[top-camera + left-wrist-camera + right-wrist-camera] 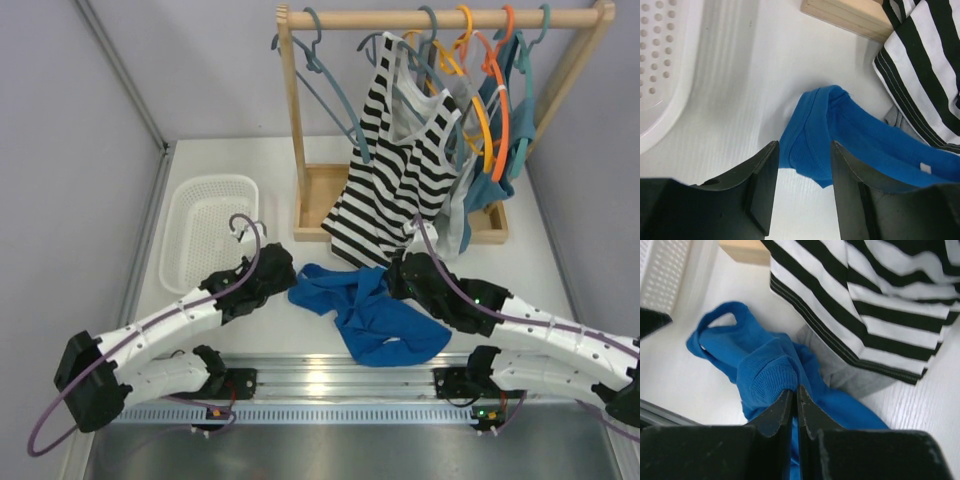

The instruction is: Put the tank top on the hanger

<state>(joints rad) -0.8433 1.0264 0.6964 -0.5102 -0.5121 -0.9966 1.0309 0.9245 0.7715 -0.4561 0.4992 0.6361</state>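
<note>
My right claw is pressed together, pinching a bunched fold of the plain royal-blue fabric tank top. My left claw is partly open, low over the white tabletop, with the top's hemmed edge just ahead of the gap between its fingers; I can't tell if it touches. The tank top lies crumpled on the tabletop between both claws. Beyond it are the hanging black-and-white striped top and the white perforated plastic basket on the left. Farthest back, the thin slate-blue triangular hanger hangs bare on the wooden rack's rail.
</note>
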